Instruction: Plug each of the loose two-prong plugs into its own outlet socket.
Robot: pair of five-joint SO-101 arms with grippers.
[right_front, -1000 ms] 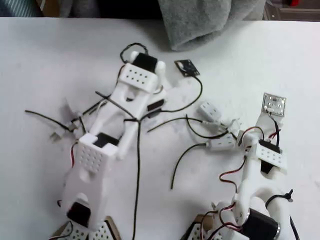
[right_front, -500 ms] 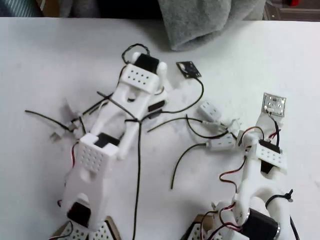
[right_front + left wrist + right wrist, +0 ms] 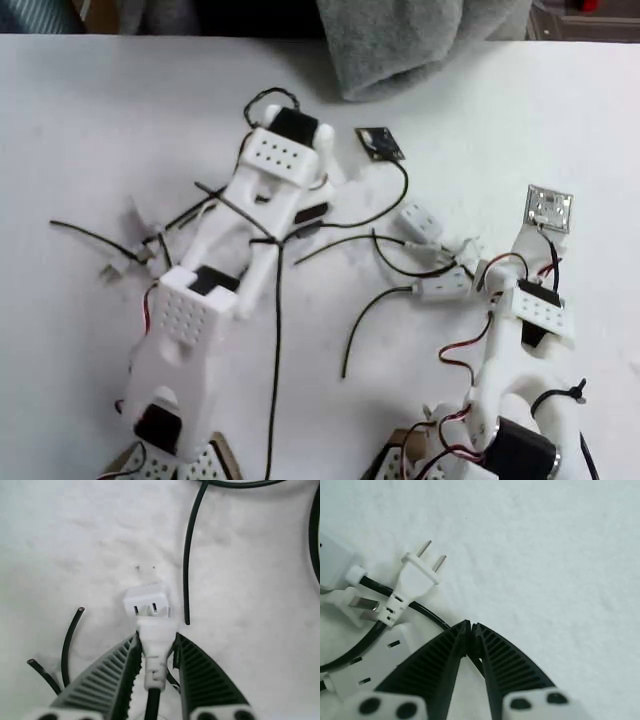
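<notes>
In the left wrist view my left gripper (image 3: pixel 155 642) is shut on a white two-prong plug (image 3: pixel 153 630), whose front end sits against a small white outlet socket (image 3: pixel 146 601) on the table. In the right wrist view my right gripper (image 3: pixel 469 628) is shut at its tips, and a black cable (image 3: pixel 427 612) runs beneath them. A loose white plug (image 3: pixel 414 578) lies just ahead of it, prongs bare, beside a second plug (image 3: pixel 351 606) and a white socket block (image 3: pixel 372 666). From above, two white sockets (image 3: pixel 420 222) (image 3: pixel 441 287) lie by the right arm (image 3: pixel 530 310).
A grey cloth (image 3: pixel 400 45) hangs over the table's far edge. Black cables (image 3: pixel 275 330) trail across the middle between the arms. More small white pieces and a cable end (image 3: pixel 120 250) lie left of the left arm (image 3: pixel 270 170). Open table stretches at far left.
The left arm's wrist end and the small black board beside it have crept slightly to the right. The right arm has stayed put.
</notes>
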